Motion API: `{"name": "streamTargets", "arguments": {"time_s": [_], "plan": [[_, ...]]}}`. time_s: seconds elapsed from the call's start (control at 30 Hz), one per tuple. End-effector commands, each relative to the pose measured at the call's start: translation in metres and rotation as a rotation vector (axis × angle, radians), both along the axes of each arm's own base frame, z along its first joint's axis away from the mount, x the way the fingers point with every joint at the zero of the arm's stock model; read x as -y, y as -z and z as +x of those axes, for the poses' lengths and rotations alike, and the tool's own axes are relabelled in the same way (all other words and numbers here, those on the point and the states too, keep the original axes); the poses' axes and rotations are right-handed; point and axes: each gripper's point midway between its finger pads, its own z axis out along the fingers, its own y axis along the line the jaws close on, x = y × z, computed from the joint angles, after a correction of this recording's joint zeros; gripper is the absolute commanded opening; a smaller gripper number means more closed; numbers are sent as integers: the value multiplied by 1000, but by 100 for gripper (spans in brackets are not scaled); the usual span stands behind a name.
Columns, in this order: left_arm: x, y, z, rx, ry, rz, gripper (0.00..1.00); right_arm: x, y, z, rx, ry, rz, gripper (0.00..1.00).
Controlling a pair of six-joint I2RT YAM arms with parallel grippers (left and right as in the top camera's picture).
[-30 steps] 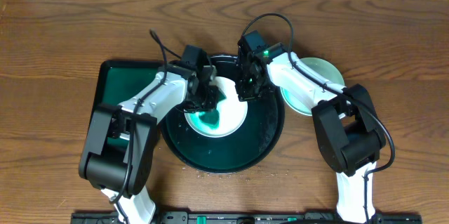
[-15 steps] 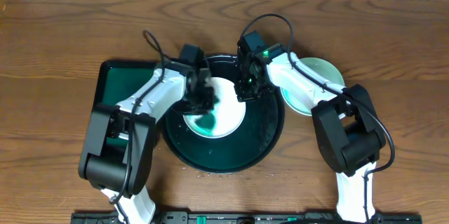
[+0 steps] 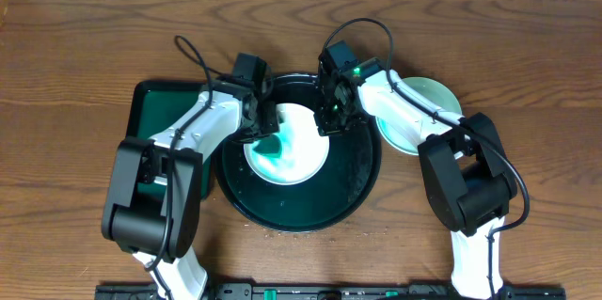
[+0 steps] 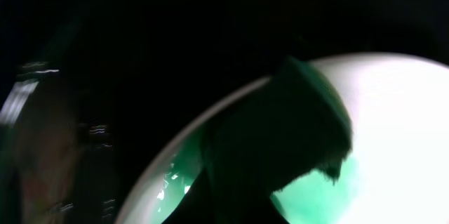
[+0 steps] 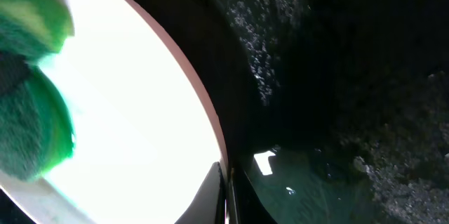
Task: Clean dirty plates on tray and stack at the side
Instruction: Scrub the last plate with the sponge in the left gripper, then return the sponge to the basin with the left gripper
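Wiping step: left gripper (image 3: 265, 127) pinches a sponge (image 5: 31, 126) at 10 o'clock on the plate (image 3: 307, 140), right gripper (image 3: 329, 118), grip unclear, sits at 2.

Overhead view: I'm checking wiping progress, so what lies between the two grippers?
The white plate, on the black tray: mostly pale there, with a teal sponge in the left gripper. The right gripper sits at its opposite rim. Seen overhead.

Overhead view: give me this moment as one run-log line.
round white plate on glossy round black tray, teal sponge present | left gripper over plate | right gripper at its rim | grips unclear
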Motion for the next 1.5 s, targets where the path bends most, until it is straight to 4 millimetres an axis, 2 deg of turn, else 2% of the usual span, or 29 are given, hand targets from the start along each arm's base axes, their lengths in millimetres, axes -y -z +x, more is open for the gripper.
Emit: {"name": "streamTargets", "arguments": {"time_s": [0.0, 0.03, 0.07, 0.1, 0.17, 0.23, 0.33, 0.43, 0.5, 0.57, 0.67, 0.73, 0.8, 0.93, 0.97, 1.0, 1.07, 1.17, 1.27, 1.37, 1.47], "plan": [[-62, 12, -4, -24, -219, 242, 7, 3, -1, 0, -9, -2, 10, 1], [-57, 13, -9, -48, -206, 220, 7, 3, -1, 0, -9, -2, 10, 1], [-34, 15, -23, -112, -106, 123, 7, 3, -1, 0, -9, -2, 10, 1], [-19, 14, -30, -138, -29, 60, 7, 3, -1, 0, -9, -2, 10, 1], [30, 5, -51, -180, 212, -169, 7, 3, -1, 0, -9, -2, 10, 1], [57, -4, -64, -191, 336, -295, 7, 3, -1, 0, -9, -2, 11, 1], [74, -9, -71, -190, 393, -352, 7, 3, -1, 0, -9, -2, 11, 1], [75, -8, -56, -126, 401, -337, 7, 3, -1, 0, -8, -11, 14, 1], [54, 1, -30, -67, 265, -217, 7, 3, -1, 0, -7, -13, 14, 1], [15, 8, -8, -27, 71, -48, 7, 3, -1, 0, -8, -13, 14, 1], [-42, 10, 7, 19, -146, 168, 7, 3, -1, -1, -8, -13, 14, 1], [-56, 6, 10, 25, -189, 203, 7, 3, -1, 0, -7, -14, 14, 1], [-59, -4, 7, 10, -198, 204, 7, 3, -1, 0, -6, -17, 14, 1], [-45, -36, 5, 24, -181, 127, 7, 3, -1, 0, -5, -17, 15, 1], [-39, -59, 5, 54, -176, 82, 7, 3, -1, 0, -5, -17, 15, 1], [-40, -73, 6, 79, -180, 74, 7, 3, -1, 0, -5, -17, 15, 1], [-52, -112, 4, 157, -217, 55, 7, 3, -1, 0, -4, -21, 14, 1], [-84, -139, -4, 211, -281, 91, 8, 2, -2, 0, -3, -24, 14, 1], [-134, -150, -20, 205, -332, 210, 7, 1, -8, 3, 8, -36, 10, 1], [-168, -140, -33, 141, -351, 257, 7, 8, -18, 10, 58, -40, -76, 1], [-187, -127, -42, 87, -400, 261, 7, 19, -31, 19, 142, -40, -195, 1]]}}
